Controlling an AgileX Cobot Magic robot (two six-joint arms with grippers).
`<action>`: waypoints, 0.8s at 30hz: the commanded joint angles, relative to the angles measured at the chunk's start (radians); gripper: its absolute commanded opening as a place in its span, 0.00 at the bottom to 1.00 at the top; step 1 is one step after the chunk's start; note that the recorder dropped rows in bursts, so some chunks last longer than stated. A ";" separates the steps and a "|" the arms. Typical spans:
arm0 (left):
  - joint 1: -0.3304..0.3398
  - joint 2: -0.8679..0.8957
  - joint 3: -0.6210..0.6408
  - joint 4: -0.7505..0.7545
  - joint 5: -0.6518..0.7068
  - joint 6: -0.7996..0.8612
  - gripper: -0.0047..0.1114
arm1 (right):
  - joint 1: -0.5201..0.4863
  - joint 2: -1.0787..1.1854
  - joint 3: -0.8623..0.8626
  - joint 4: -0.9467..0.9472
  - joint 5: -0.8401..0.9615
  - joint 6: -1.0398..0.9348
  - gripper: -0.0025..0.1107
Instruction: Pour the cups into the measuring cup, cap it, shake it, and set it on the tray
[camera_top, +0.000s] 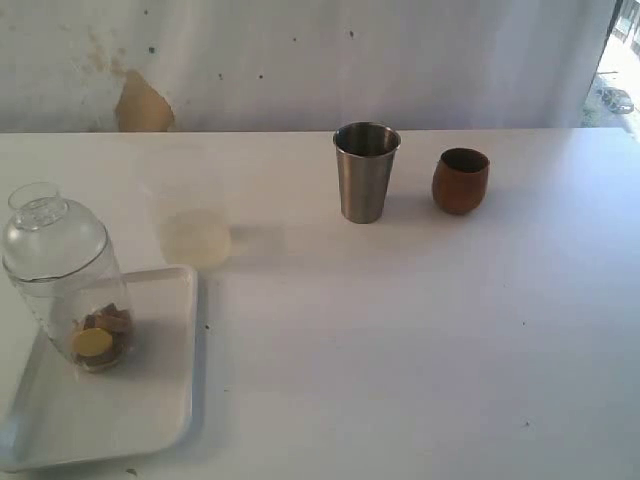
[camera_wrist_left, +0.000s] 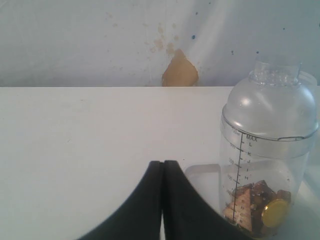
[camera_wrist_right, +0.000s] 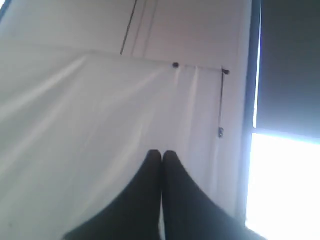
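Observation:
The clear measuring cup (camera_top: 65, 285) stands on the white tray (camera_top: 150, 400) at the front left, with its dome lid on and brown and yellow pieces in its bottom. The left wrist view shows it too, the measuring cup (camera_wrist_left: 267, 155) standing just beside my left gripper (camera_wrist_left: 163, 163), which is shut and holds nothing. The steel tumbler (camera_top: 365, 172) and the brown wooden cup (camera_top: 461, 181) stand upright at the back of the table. My right gripper (camera_wrist_right: 162, 153) is shut and empty, facing a white curtain. Neither arm appears in the exterior view.
A clear, faintly yellowish cup stands on the white table (camera_top: 420, 330) behind the tray. The back wall has a patch of peeled paint (camera_top: 142, 104).

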 joint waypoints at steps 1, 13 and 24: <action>-0.005 -0.005 0.005 0.000 0.000 0.000 0.04 | -0.123 -0.006 0.122 0.010 0.062 -0.031 0.02; -0.005 -0.005 0.005 0.000 0.000 0.000 0.04 | -0.174 -0.006 0.240 -0.041 0.719 0.100 0.02; -0.005 -0.005 0.005 0.000 0.000 0.000 0.04 | -0.174 -0.006 0.240 -0.049 0.747 0.155 0.02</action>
